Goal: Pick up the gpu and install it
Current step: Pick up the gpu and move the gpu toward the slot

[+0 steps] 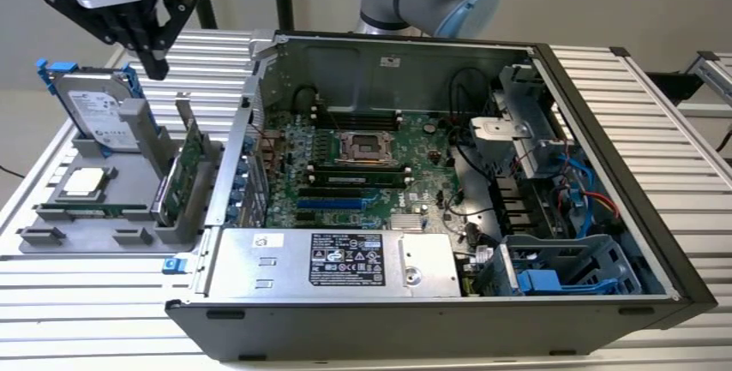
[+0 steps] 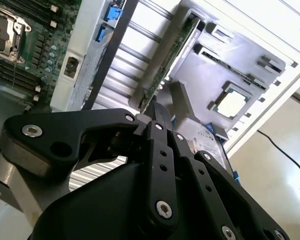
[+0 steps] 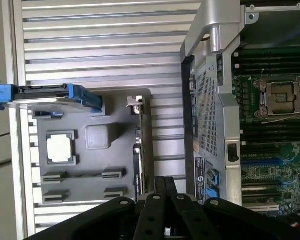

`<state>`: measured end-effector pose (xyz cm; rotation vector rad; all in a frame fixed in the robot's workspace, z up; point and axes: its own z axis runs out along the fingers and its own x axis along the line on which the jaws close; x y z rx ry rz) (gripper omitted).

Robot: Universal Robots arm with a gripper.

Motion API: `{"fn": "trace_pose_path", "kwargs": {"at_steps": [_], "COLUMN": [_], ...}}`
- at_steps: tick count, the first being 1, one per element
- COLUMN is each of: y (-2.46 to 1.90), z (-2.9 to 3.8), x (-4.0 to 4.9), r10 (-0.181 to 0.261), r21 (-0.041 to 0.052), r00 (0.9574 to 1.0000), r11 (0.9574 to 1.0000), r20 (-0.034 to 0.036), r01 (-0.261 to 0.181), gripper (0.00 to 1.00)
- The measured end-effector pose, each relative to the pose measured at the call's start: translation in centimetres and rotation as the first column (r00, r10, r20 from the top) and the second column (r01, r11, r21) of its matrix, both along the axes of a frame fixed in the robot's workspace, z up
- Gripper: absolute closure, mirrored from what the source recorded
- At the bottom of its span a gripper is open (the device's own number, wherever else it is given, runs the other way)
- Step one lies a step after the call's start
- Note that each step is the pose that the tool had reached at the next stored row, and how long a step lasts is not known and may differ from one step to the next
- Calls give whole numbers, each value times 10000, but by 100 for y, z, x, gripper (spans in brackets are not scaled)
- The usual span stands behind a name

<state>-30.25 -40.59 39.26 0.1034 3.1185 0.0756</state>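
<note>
The gpu (image 1: 183, 170) stands on edge in a slot of the grey holder (image 1: 69, 221), its silver bracket (image 1: 182, 114) pointing up, at the exterior view's left of the open computer case (image 1: 595, 157). My gripper (image 1: 154, 69) hangs above the holder, a little higher than the bracket and slightly to its left, fingers pointing down and shut on nothing. Both wrist views show the card edge-on: the gpu (image 3: 140, 150) lies just beyond my gripper (image 3: 165, 181), and the gpu (image 2: 171, 52) runs past my gripper (image 2: 157, 112).
A silver hard drive with blue rails (image 1: 98, 110) stands upright in the holder behind a processor chip (image 1: 82, 182). Inside the case lie the green motherboard (image 1: 343, 174) with its expansion slots (image 1: 332, 202), a power supply (image 1: 332, 260) and cables (image 1: 572, 182).
</note>
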Motion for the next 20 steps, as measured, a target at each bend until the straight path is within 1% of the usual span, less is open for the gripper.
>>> {"fn": "trace_pose_path", "kwargs": {"at_steps": [4,12,20], "y": [-6,-31,-46], "z": [0,0,0], "x": [-58,-159,-237], "r10": [3,4,5], "r21": [1,-1,0], "r00": [10000,10000,10000], "r11": [10000,10000,10000], "r20": [1,0,1], "r01": [-3,-4,-5], "gripper": [100,100,100]}}
